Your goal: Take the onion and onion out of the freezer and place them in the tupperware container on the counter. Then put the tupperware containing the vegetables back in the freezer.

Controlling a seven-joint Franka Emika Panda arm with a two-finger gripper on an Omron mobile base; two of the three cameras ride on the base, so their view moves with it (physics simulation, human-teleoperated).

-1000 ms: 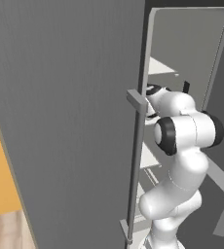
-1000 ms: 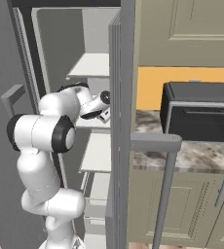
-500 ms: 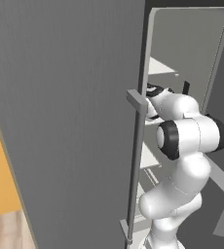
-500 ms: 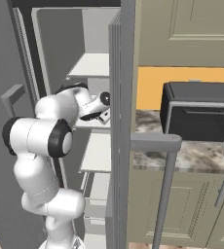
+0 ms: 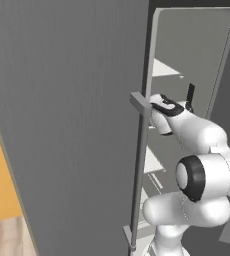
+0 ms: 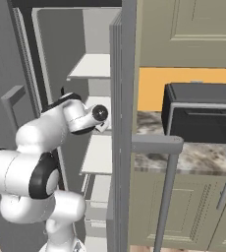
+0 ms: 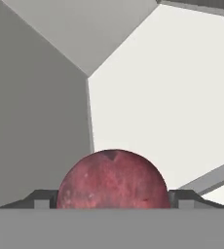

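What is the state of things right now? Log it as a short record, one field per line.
arm: reaching into the open freezer, at a middle white shelf
gripper: a fingertip on each side of a red onion
onion position: in the freezer, between the fingertips
grip: closure on the onion not confirmed
counter: toaster oven on it
task stage: first onion not yet out of the freezer

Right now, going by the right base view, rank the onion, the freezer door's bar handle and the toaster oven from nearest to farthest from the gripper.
1. The onion: right between the fingers of the gripper, inside the freezer.
2. The bar handle: on the open door, just right of the shelves.
3. The toaster oven: on the counter, farthest right.
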